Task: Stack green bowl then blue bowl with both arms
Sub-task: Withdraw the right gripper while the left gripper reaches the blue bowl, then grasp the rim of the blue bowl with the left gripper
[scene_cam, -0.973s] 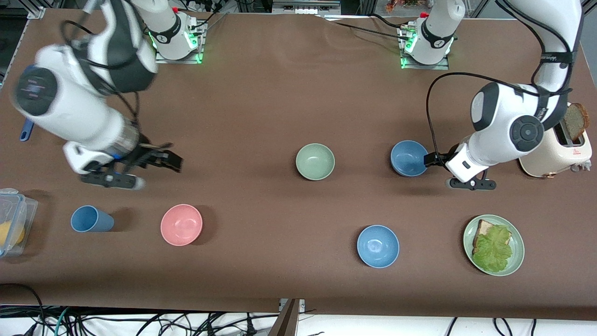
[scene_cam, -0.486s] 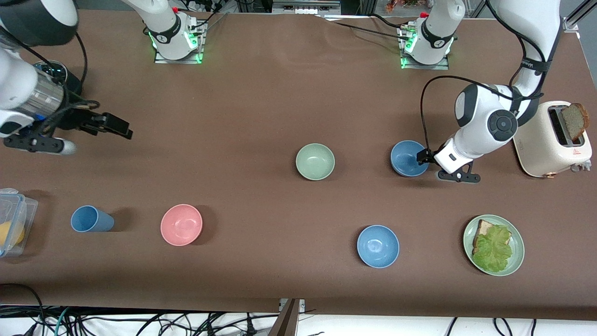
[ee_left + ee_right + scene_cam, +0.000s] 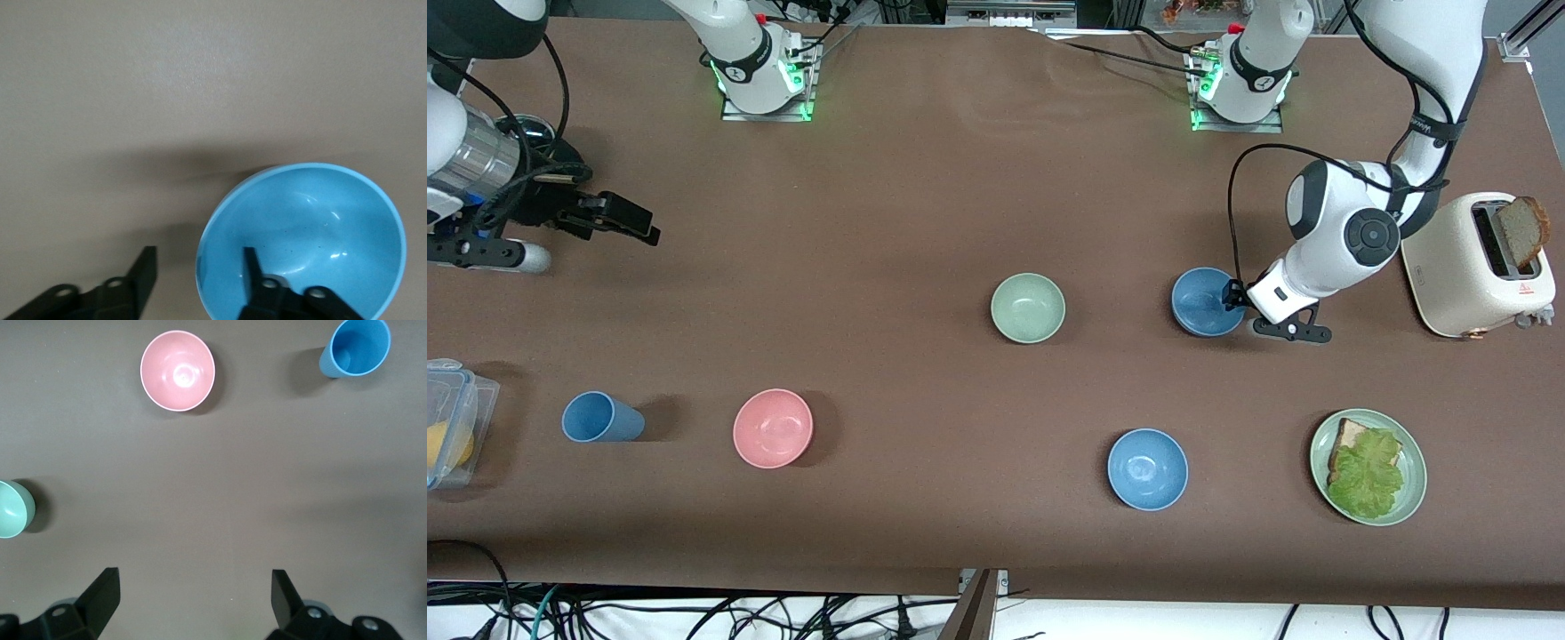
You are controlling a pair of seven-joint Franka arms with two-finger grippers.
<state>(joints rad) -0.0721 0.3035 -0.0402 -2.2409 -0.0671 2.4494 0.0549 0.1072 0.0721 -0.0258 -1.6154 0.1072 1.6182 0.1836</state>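
My left pincer (image 3: 1232,302) has closed in, straddling the blue bowl (image 3: 1202,300) rim, not yet pinching; right pincer (image 3: 627,218), spread, waits. Bowl seems light, stiff, slick: grip the rim.

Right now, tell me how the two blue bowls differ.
The blue bowl beside the green bowl is a duller steel blue; the sky-blue bowl looks brighter. The blue bowl has the left gripper straddling its rim, one finger inside; the sky-blue bowl stands free, nearer the front camera. Both are small, round, upright and empty.
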